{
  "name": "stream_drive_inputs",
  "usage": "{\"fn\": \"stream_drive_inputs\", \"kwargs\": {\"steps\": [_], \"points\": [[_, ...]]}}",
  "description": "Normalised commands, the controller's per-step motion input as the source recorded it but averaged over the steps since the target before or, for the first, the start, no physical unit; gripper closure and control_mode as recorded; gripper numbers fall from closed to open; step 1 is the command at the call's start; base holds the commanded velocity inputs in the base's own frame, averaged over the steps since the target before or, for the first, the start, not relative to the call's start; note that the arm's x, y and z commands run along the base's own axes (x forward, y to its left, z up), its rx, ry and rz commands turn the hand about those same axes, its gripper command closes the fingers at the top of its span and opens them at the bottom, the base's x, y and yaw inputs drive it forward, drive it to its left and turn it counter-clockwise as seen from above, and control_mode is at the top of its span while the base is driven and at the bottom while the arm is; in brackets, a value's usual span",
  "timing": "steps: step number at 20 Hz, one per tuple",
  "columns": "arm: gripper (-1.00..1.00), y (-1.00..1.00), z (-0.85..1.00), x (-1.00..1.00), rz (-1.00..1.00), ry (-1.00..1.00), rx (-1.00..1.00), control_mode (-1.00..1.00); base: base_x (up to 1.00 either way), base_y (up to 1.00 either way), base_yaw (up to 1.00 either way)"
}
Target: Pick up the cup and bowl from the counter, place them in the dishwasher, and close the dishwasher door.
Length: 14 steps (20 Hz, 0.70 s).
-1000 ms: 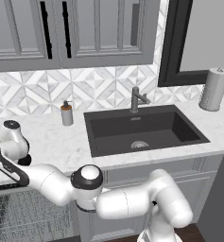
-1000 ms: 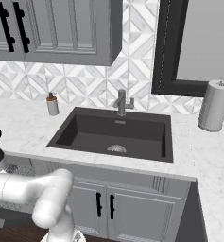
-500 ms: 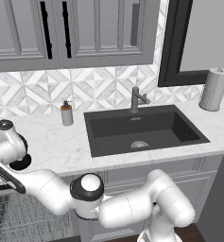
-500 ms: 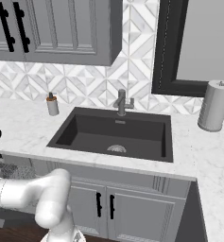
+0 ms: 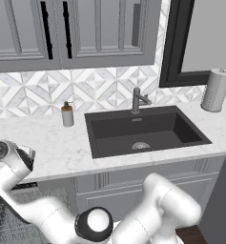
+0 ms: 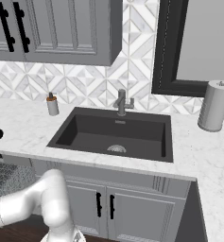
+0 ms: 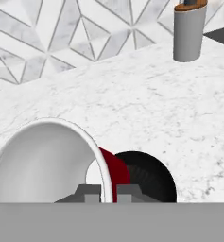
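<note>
White rounded arm [image 5: 148, 214], dark round joint caps, 2 small grey pincer [image 7: 104, 193] fingertips.

Bright even rendered light, faint soft shadows, no glare, slightly blurry

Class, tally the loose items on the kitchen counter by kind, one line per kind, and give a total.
Red cup: 1
Black bowl: 1
Soap dispenser: 1
Paper towel roll: 1
Total: 4

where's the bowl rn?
Hand view: the bowl sits on the counter, just to the right of the cup that the gripper pinches by its rim.
</note>
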Motion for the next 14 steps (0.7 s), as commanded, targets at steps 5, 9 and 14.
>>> {"fn": "stream_drive_inputs", "kwargs": {"steps": [5,9,14], "points": [[1.00,-1.00,0.21,-0.57,-0.14,-0.21,0.08,-1.00,0.00,0.00,0.00],[1.00,-1.00,0.54,-0.99,-0.12,-0.17,0.11,-1.00,0.00,0.00,0.00],[1.00,-0.97,0.69,-1.00,-0.08,-0.01,0.17,-1.00,0.00,0.00,0.00]]}}
